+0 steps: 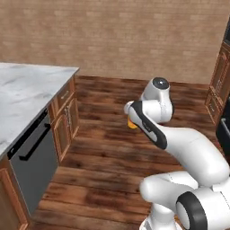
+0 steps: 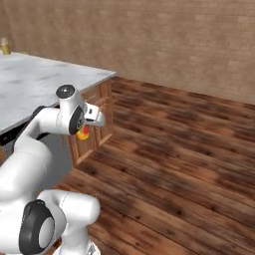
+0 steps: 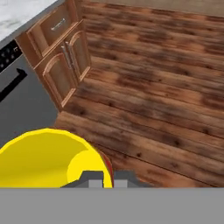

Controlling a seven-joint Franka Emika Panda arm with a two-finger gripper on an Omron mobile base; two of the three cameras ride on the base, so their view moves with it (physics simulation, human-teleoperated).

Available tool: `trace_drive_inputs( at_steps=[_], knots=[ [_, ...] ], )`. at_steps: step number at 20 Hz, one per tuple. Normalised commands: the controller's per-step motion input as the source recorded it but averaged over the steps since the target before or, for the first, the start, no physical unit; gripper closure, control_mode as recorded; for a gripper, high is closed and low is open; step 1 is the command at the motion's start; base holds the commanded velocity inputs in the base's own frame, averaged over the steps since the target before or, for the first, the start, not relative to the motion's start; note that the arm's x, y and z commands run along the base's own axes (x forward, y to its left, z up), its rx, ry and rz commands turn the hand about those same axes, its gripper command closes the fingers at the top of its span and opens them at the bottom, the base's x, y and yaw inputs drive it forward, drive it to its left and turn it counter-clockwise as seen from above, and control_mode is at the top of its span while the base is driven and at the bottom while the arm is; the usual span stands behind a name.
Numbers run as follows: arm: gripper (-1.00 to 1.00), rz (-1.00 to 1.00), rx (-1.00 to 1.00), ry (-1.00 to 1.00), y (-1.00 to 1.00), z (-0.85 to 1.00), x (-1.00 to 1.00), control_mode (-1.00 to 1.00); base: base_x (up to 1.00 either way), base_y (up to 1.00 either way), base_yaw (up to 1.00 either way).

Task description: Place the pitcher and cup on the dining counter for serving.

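Gripper (image 3: 104,178) clamping cup (image 3: 48,159) rim, mid-floor

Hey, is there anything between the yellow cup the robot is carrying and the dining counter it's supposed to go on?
The cup is clamped in the gripper, jaws shut on its rim, above the wooden floor. No dining counter with stools is in view, so the path can't be judged. Nearby is the cabinet counter, with bare floor ahead.

A marble counter (image 1: 27,90) tops wooden cabinets (image 3: 61,65) beside a grey dishwasher (image 1: 33,164).

marble counter (image 1: 27,90), perhaps pitcher (image 2: 5,46) atop
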Motion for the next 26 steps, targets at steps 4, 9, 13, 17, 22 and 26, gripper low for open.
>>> trace_drive_inputs(
  at_steps=[4,9,13,17,22,26],
  knots=[
    [1.0,0.0,0.0,0.0,0.0,0.0,0.0,1.0,0.95,-0.19,-0.37],
    [1.0,0.0,0.0,0.0,0.0,0.0,0.0,1.0,1.0,0.0,-0.22],
    [1.0,0.0,0.0,0.0,0.0,0.0,0.0,1.0,1.0,0.0,-0.1],
    [1.0,0.0,0.0,0.0,0.0,0.0,0.0,1.0,1.0,0.0,-0.01],
    [1.0,0.0,0.0,0.0,0.0,0.0,0.0,1.0,1.0,-0.01,0.01],
    [1.0,0.0,0.0,0.0,0.0,0.0,0.0,1.0,1.0,-0.05,0.18]
  ],
)
